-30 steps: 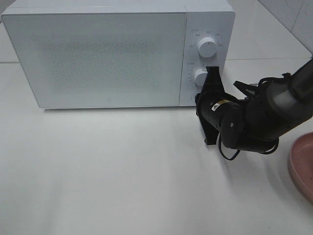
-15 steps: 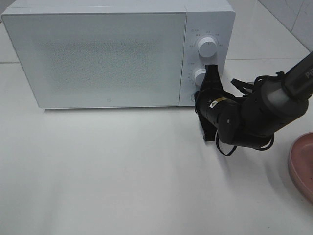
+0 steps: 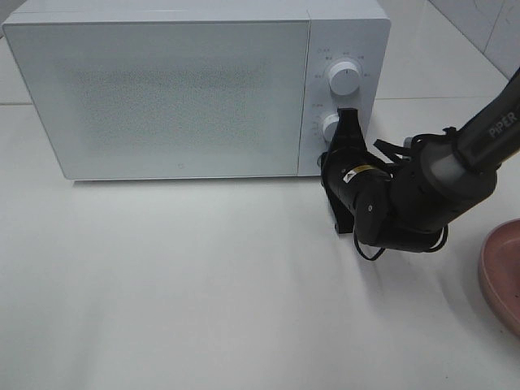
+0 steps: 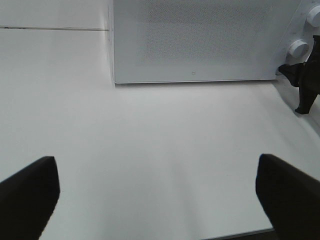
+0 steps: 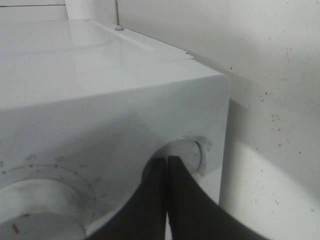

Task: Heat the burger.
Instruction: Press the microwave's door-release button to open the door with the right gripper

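**White microwave (image 3: pixel 162 97) still shut; right gripper (image 5: pixel 167 161) has closed in on the corner button (image 5: pixel 194 150)**

White table (image 3: pixel 203 284) on the far left, nothing on it that I can see. The left gripper (image 4: pixel 156 159) hangs back over that bare stretch with its jaws spread wide and holding nothing. It is well apart from the microwave.

Moving right: the microwave door is closed and its frosted front hides the inside. Next comes the control panel with the upper knob (image 3: pixel 344 77) and the lower knob (image 3: pixel 331 127). A small round button sits near the bottom corner of the panel.

What changed: over the last second the right arm has crept left toward the panel. Its forearm has swung so its lettering now faces the high camera. The door has not moved in that time. In the wrist view the right jaws are pressed together with nothing between them, and their joined tips sit against the rim of that button. From the high camera the tips are hidden behind the gripper body.

Far right, a pink plate (image 3: pixel 500 272) is cut off by the frame edge, and the part showing is bare.

The burger is not in any view. It may be inside the microwave or off frame; I cannot tell which.

My read is that this is a poke at the button, not a knob turn. If the button releases the door, loading is still ahead. If it starts the heating, the task is near its end. The labels are too small to settle it. One risk is the closed tips sliding off the button's edge.
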